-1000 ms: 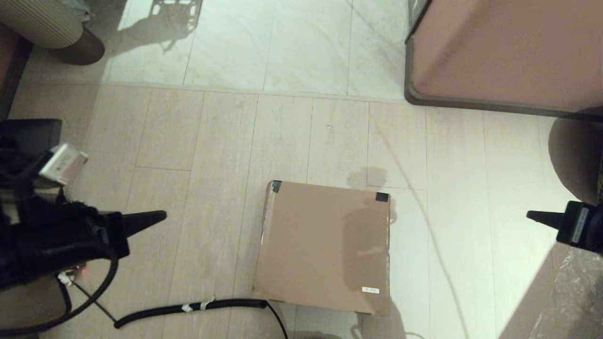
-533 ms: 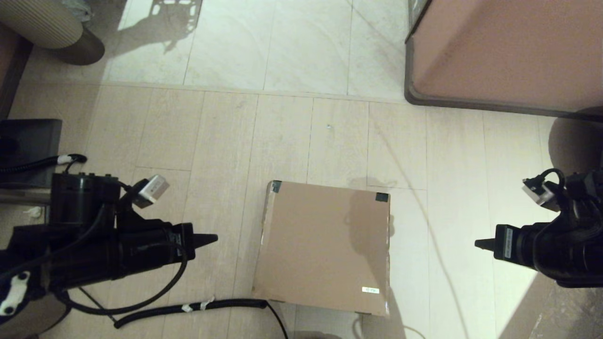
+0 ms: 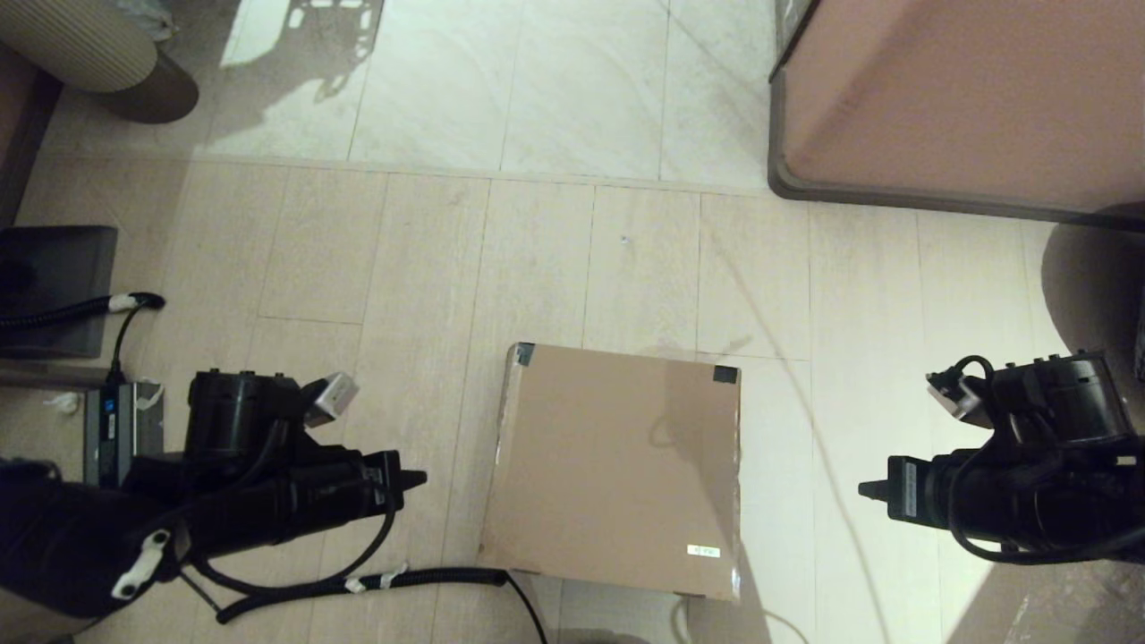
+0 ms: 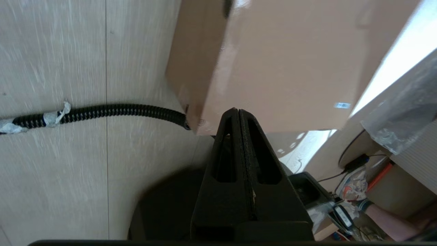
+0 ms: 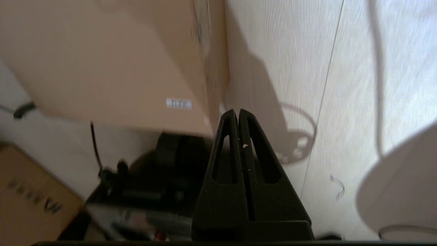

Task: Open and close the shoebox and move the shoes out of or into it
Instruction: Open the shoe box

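Observation:
The brown cardboard shoebox (image 3: pixel 617 470) sits on the floor with its lid down, dark tape on its two far corners and a small white label (image 3: pixel 703 551) near its front right corner. The shoes are hidden from every view. My left gripper (image 3: pixel 417 479) is shut and empty, pointing at the box's left side a short gap away; the box's near corner (image 4: pixel 201 112) shows just past its tip (image 4: pixel 236 110). My right gripper (image 3: pixel 866 490) is shut and empty too, pointing at the box's right side from farther off, with the box (image 5: pixel 112 65) beyond its tip (image 5: pixel 237 111).
A black corrugated cable (image 3: pixel 358 586) lies on the floor by the box's front left corner. A large pinkish-brown cabinet (image 3: pixel 957 98) stands at the back right. A ribbed round object (image 3: pixel 89 45) is at the back left, and a dark box (image 3: pixel 54 286) at the left edge.
Both arms have swung in and down toward the shoebox, the left tip moving right and the right tip moving left. The box has not moved and its lid stays down.

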Controlling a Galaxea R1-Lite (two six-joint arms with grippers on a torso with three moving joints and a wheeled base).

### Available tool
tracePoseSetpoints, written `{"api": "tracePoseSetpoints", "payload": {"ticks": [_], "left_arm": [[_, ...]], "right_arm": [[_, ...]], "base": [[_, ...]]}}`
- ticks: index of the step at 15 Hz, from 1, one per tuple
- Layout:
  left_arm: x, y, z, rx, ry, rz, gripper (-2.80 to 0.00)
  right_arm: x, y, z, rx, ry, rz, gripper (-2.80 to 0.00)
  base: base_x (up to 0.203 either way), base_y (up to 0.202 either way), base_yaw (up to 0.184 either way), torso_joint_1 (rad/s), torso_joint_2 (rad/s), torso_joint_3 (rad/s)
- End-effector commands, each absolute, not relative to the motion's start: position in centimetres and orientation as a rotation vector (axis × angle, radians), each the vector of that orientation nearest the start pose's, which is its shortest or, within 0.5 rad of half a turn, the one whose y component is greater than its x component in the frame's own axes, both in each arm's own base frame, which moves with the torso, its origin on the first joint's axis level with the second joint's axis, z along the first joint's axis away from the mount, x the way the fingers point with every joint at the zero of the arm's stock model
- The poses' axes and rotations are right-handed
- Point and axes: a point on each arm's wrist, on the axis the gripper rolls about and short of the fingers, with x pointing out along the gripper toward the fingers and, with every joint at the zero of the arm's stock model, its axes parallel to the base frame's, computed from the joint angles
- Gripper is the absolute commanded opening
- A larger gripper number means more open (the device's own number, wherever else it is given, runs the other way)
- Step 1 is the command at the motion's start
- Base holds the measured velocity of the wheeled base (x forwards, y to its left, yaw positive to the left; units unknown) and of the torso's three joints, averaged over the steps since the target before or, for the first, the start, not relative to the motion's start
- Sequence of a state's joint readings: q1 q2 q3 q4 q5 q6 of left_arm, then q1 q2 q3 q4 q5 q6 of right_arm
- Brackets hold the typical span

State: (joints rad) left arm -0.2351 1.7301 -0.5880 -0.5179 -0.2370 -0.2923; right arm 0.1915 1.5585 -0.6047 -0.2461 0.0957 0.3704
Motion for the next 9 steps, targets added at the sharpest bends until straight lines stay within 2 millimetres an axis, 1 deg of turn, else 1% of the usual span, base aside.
{"api": "tracePoseSetpoints", "payload": {"ticks": [1, 2, 5, 7, 9], "left_arm": [[26.9, -7.0, 9.2, -0.28, 0.747, -0.35, -2.8], [27.0, -7.0, 9.2, -0.28, 0.748, -0.349, -2.8], [27.1, -7.0, 8.8, -0.347, 0.768, -0.321, -2.8], [27.8, -7.2, 8.3, -0.372, 0.781, -0.311, -2.8], [28.4, -7.3, 7.7, -0.382, 0.776, -0.307, -2.8]], "right_arm": [[25.0, 5.2, 11.3, 0.314, 0.701, 0.127, -2.8], [25.0, 5.3, 10.7, 0.308, 0.702, 0.115, -2.8], [25.4, 5.9, 10.0, 0.31, 0.723, 0.117, -2.8], [25.8, 6.0, 9.1, 0.328, 0.758, 0.1, -2.8], [26.2, 5.9, 8.7, 0.354, 0.769, 0.083, -2.8]], "base": [[0.0, 0.0, 0.0, 0.0, 0.0, 0.0], [0.0, 0.0, 0.0, 0.0, 0.0, 0.0], [0.0, 0.0, 0.0, 0.0, 0.0, 0.0], [0.0, 0.0, 0.0, 0.0, 0.0, 0.0], [0.0, 0.0, 0.0, 0.0, 0.0, 0.0]]}}
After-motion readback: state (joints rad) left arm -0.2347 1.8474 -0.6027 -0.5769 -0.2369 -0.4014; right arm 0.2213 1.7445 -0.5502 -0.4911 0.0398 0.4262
